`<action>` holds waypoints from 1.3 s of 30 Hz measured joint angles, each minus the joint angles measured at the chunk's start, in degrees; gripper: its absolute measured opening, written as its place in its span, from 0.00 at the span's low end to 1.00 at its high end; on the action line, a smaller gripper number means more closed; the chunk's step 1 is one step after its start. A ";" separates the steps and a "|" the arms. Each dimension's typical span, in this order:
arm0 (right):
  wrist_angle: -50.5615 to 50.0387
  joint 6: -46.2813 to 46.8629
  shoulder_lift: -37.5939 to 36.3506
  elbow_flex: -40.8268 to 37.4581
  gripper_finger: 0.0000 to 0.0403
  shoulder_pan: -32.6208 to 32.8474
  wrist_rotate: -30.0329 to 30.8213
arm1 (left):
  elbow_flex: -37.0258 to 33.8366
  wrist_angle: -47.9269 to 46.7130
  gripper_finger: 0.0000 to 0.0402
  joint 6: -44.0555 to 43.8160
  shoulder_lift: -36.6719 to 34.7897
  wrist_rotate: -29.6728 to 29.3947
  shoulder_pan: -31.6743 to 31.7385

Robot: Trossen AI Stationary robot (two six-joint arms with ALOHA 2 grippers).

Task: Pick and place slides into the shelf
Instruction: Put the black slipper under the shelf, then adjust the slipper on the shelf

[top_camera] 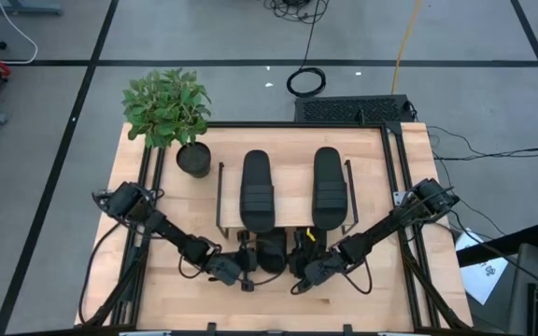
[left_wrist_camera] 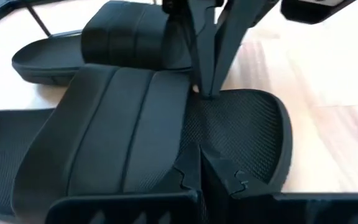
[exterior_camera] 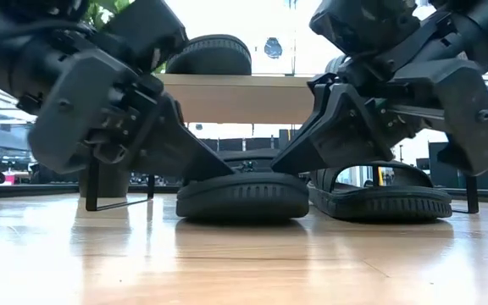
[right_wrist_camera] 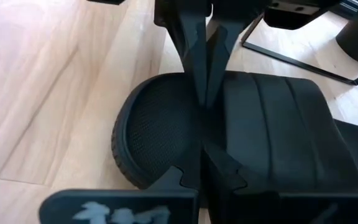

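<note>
Two black slides [top_camera: 257,189] [top_camera: 328,187] lie on the shelf's light top board [top_camera: 292,177]. Another slide [top_camera: 271,250] [exterior_camera: 242,196] lies flat on its sole on the table at the shelf's near edge. A further slide [exterior_camera: 379,199] rests on the table to its right. My left gripper [top_camera: 250,266] [exterior_camera: 214,174] [left_wrist_camera: 202,165] and my right gripper [top_camera: 290,266] [exterior_camera: 282,169] [right_wrist_camera: 204,158] are both shut. They slant down onto the middle slide from its left and right sides. My left gripper touches the slide's meshed footbed [left_wrist_camera: 229,134] with its shut fingertips, right beside the ribbed strap's edge [left_wrist_camera: 176,124]. It slants down from the table's left. The slide stays flat on the table. Whether the tips catch the strap, I cannot tell. My right gripper sets its shut fingertips on the same footbed [right_wrist_camera: 166,124], by the strap's edge [right_wrist_camera: 229,118], opposite the left gripper. It slants down from the table's right. Whether it catches the strap, I cannot tell.
A black round pot [top_camera: 194,159] with a green plant [top_camera: 166,107] stands at the shelf's far left corner. The shelf's black wire side frames [top_camera: 219,196] [top_camera: 351,196] flank the space under the board. Bare wooden tabletop [top_camera: 400,289] lies near both arms.
</note>
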 joint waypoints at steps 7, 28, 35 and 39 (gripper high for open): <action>-1.02 0.00 0.02 0.00 0.00 -0.98 0.02 | 0.00 -0.88 0.00 -0.12 0.02 -0.32 1.34; -7.67 -9.04 -11.22 0.00 0.00 5.34 3.90 | 0.00 -0.76 0.01 21.82 -9.49 1.97 -5.04; -18.75 -10.03 -22.52 0.00 0.00 11.26 4.60 | -0.02 -10.95 0.00 27.11 -23.13 -0.49 -10.07; -21.61 -14.46 -28.54 0.00 0.00 14.41 -1.24 | -0.02 -16.86 0.00 33.19 -29.82 -3.01 -12.81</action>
